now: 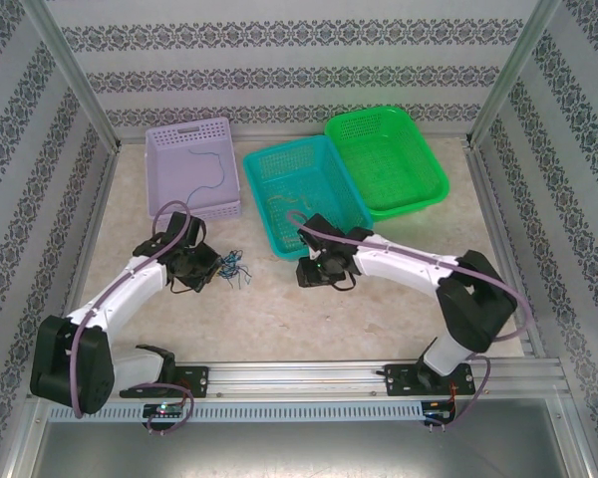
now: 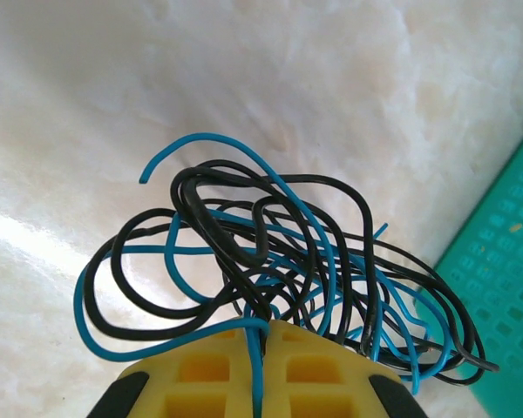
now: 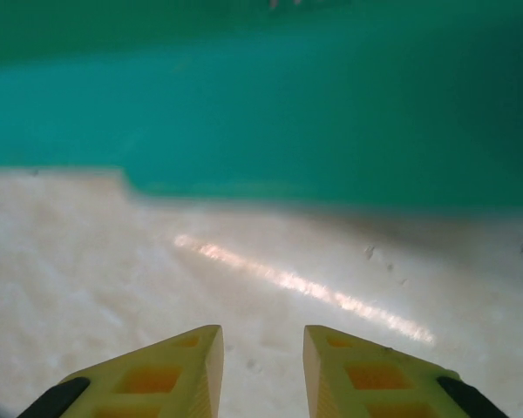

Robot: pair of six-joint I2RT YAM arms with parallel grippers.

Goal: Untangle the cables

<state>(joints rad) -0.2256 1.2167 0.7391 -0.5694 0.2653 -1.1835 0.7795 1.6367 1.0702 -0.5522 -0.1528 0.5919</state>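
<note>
A tangle of blue and black cables point(image 2: 279, 261) spreads out in front of my left gripper point(image 2: 261, 335), whose yellow jaws are shut on a blue strand of it. From above, the same cable bundle point(image 1: 231, 266) lies on the table just right of the left gripper point(image 1: 211, 267). One blue cable point(image 1: 214, 174) lies in the lavender basket point(image 1: 161, 149). My right gripper point(image 3: 263, 344) is open over bare table, nothing between its fingers, close to the teal basket wall point(image 3: 331, 113). Seen from above, the right gripper point(image 1: 314, 267) sits at the teal basket's point(image 1: 279, 159) near edge.
A green basket point(image 1: 429, 154) stands at the back right beside the teal one. Patterned walls and metal posts enclose the table. Bare tabletop lies in front of both arms, down to the rail at the near edge.
</note>
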